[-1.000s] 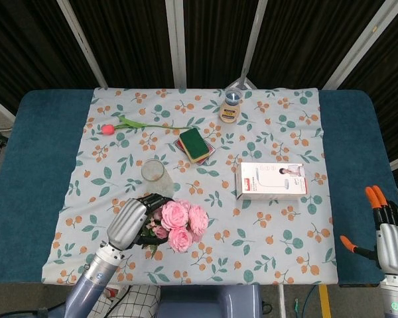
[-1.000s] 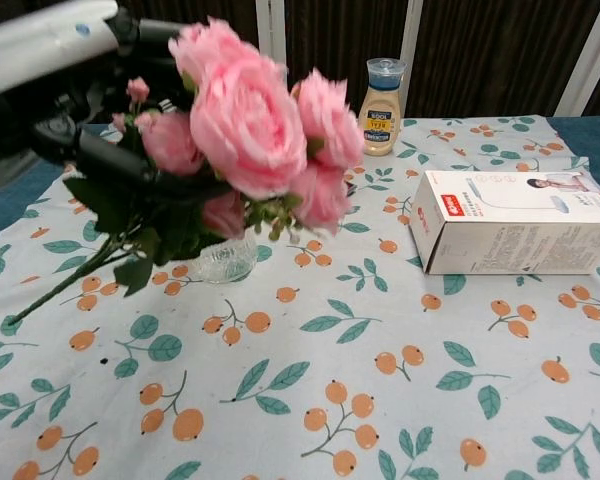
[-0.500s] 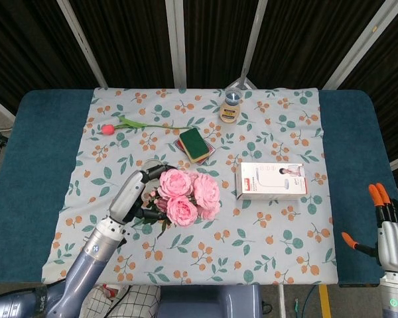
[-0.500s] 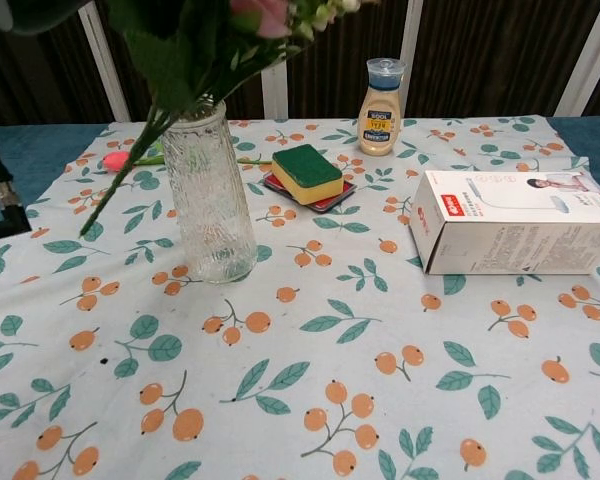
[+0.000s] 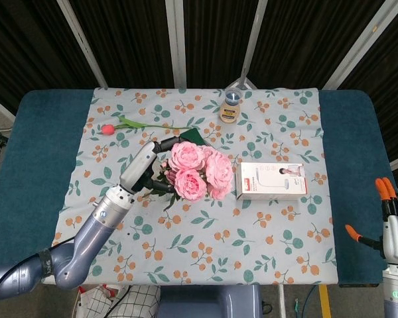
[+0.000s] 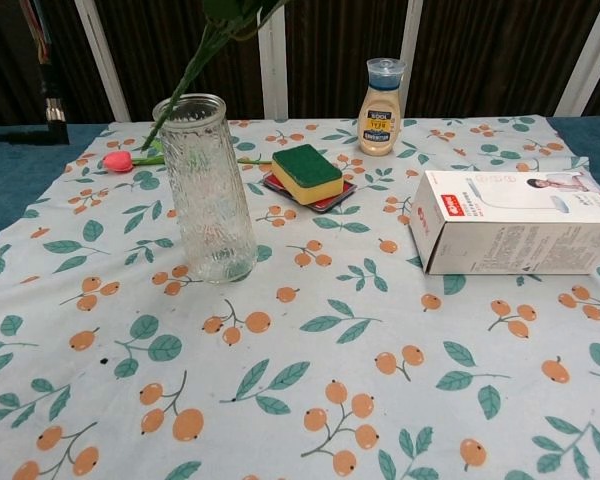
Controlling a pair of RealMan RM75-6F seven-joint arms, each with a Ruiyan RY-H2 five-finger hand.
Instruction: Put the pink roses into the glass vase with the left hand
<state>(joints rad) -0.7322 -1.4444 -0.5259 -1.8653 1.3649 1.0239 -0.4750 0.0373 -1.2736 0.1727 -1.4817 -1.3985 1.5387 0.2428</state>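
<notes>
Floral cloth covers the table (image 5: 40, 139), dark slats behind. At the near right edge the right hand (image 5: 393, 222) rests idle, fingers apart and holding nothing. The left hand (image 5: 146, 171) grips the roses (image 5: 196, 169) by their stems, blooms to its right, raised over the vase (image 6: 205, 190). From the chest, one stem slants down-left to the vase's rim. Beyond lie a sponge (image 6: 307, 172), box (image 6: 515, 220) and bottle (image 6: 380, 92).
</notes>
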